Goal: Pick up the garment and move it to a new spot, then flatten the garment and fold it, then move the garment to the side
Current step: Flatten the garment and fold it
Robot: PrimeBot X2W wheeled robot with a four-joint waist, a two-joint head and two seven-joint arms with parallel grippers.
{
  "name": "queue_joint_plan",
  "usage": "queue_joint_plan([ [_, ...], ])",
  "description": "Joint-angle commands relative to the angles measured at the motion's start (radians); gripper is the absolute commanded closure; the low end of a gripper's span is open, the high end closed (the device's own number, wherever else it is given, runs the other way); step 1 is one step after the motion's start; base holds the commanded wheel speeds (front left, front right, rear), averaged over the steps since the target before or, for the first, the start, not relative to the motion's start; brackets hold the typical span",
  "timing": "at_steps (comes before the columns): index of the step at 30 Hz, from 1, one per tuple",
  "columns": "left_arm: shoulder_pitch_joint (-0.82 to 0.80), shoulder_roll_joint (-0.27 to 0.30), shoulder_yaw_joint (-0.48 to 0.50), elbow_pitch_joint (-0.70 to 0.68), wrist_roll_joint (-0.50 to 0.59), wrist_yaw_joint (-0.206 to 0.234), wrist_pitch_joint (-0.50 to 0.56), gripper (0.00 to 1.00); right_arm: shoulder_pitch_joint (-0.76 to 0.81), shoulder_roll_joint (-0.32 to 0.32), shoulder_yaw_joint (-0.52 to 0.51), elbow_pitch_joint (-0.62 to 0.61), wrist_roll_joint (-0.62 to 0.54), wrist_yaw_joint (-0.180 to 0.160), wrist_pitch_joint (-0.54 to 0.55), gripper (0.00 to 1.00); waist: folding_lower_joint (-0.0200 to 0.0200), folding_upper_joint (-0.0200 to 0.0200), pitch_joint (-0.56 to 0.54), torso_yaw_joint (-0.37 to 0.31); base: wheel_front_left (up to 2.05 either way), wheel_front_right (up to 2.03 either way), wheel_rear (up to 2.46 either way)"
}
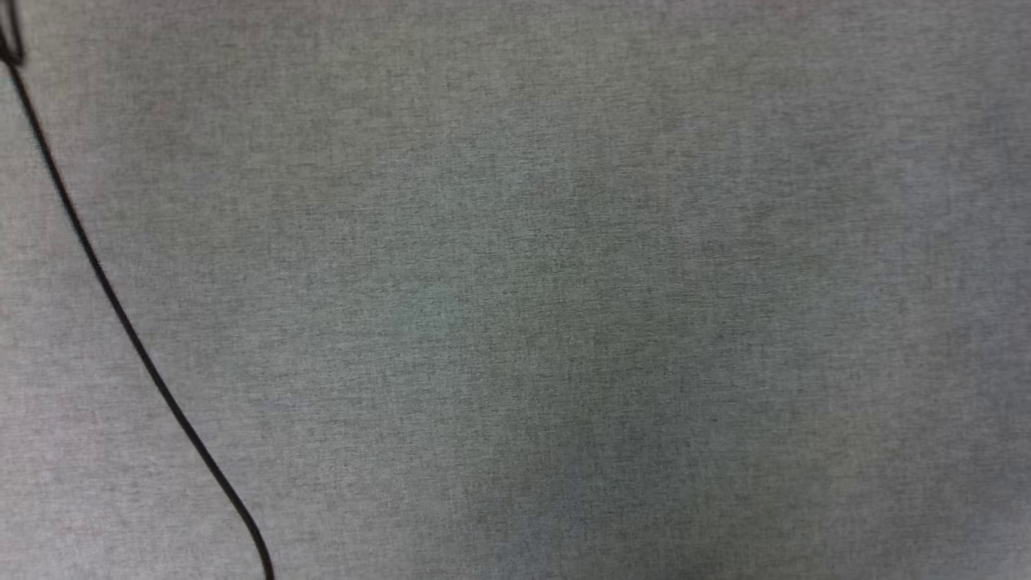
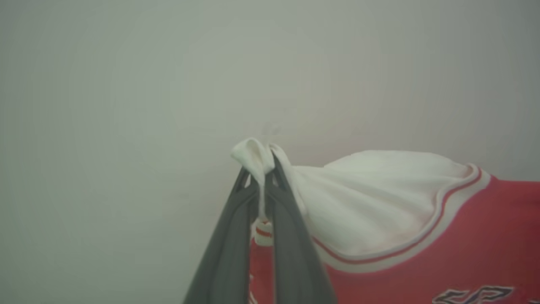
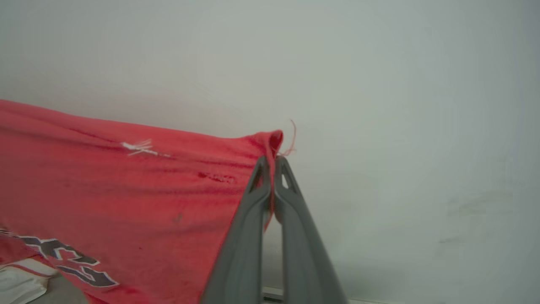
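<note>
Head view: the grey woven fabric surface [image 1: 612, 201] receives even, diffuse light with no glare. A faint darker patch runs from centre toward 6 o'clock. Focus is slightly soft, yet the thin black cable [image 1: 121, 316] at 8 o'clock reads clearly.

Left wrist view: hazy, low contrast, pale background unfocused. The red-and-white soft cloth garment [image 2: 379, 202] at 4 o'clock is mildly blurred.

Right wrist view: equally diffuse. The background dims toward 10 o'clock, and the cloth folds carry soft shadows.

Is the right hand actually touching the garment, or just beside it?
Touching. The right wrist view shows the right hand shut on a red corner of the garment, with the cloth pinched in it and poking out past its tips.
</note>
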Motion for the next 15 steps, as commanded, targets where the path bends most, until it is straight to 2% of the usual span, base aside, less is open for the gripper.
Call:
queue_joint_plan([
  [1, 0.022, -0.001, 0.004, 0.008, -0.006, -0.008, -0.011, 1.00, 0.004, -0.004, 0.004, 0.013, 0.012, -0.001, -0.018, 1.00, -0.0002, 0.0000, 0.001, 0.006, 0.00, 0.00, 0.00],
  [8, 0.186, -0.040, 0.003, 0.069, -0.060, -0.054, -0.071, 1.00, 0.140, -0.018, 0.068, 0.097, 0.093, -0.001, -0.096, 1.00, -0.0002, 0.0000, -0.061, 0.027, 0.00, 0.00, 0.00],
  [15, 0.449, -0.060, 0.002, 0.098, -0.110, -0.086, -0.139, 1.00, 0.399, -0.022, 0.150, 0.125, 0.198, -0.002, -0.145, 1.00, -0.0002, 0.0000, -0.209, 0.030, 0.00, 0.00, 0.00],
])
